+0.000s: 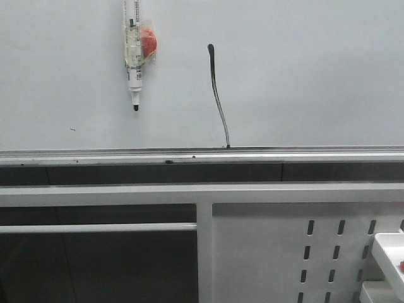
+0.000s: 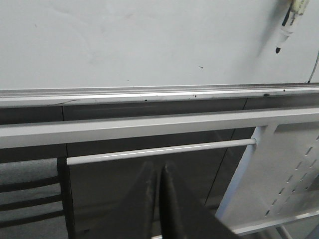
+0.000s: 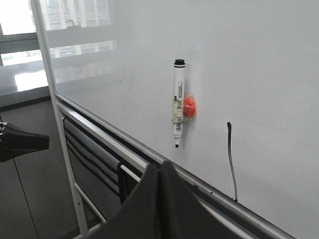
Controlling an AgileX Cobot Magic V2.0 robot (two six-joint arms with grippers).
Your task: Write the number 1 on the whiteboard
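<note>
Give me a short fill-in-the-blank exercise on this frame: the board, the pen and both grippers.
1. The black stroke on the whiteboard has its thicker blob at the ____ end.
2. The marker pen hangs with its tip pointing ____.
3. The holder fixing the pen to the board is coloured ____.
4. The left gripper and right gripper both have their jaws ____.

Missing words: top; down; red; shut
</note>
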